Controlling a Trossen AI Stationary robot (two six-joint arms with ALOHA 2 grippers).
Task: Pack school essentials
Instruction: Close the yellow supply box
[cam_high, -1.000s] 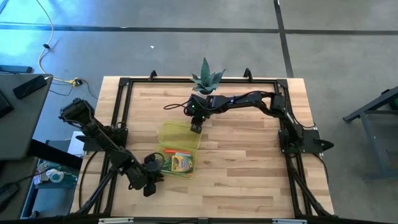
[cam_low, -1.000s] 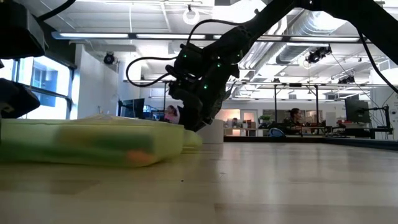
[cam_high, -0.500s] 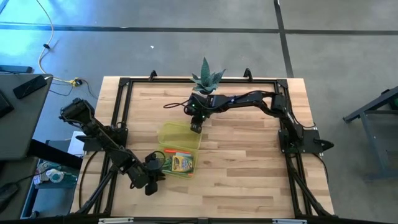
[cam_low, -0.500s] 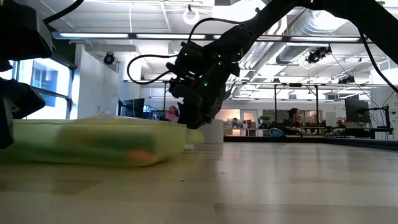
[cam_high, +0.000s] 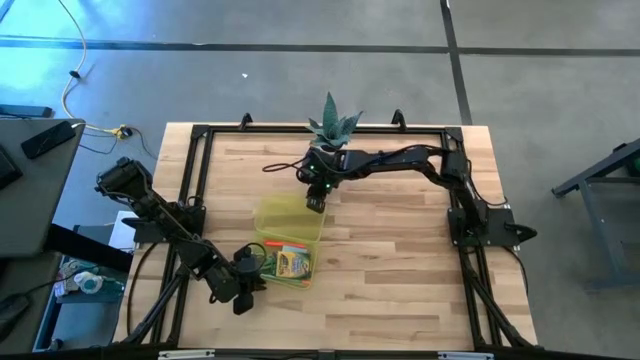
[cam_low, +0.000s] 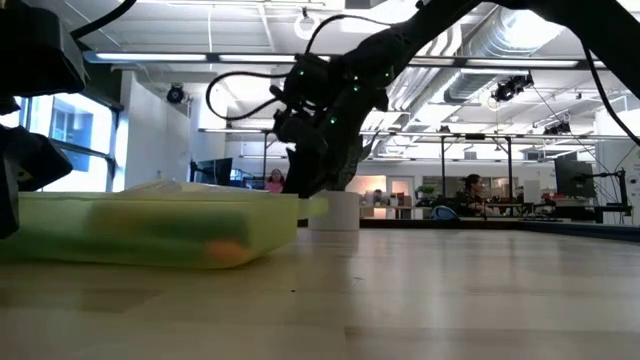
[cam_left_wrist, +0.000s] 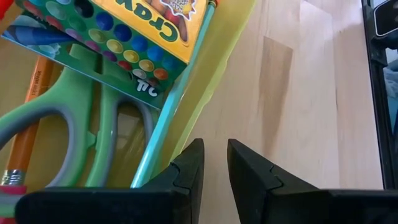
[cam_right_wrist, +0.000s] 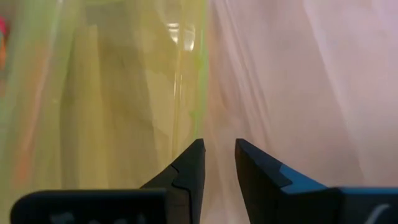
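- School essentials sit inside the translucent yellow-green case, which lies open on the bench, left of centre.
- Crayon box lies in the near half of the case; in the left wrist view the crayon box rests over the green-handled scissors, with an orange pencil beside them.
- A red-orange marker shows as a thin streak just behind the crayon box.
- Note pad and eraser: cannot make them out.
- Far half of the case, probably the lid, looks empty and is folded back, its far edge lifted a little off the bench.
- No stationery visible loose on the bench, so packing looks mostly done; what seems left is closing the lid.
- Right hand is over the far right corner of the lid, just in front of the potted plant.
- In its wrist view the right hand has fingers nearly together, a narrow gap only, right at the lid's edge; cannot tell if plastic is pinched between them.
- Left hand is at the near left corner of the case.
- In its wrist view the left hand also shows a narrow gap, fingers straddling or beside the case rim; whether it grips the rim cannot be told.
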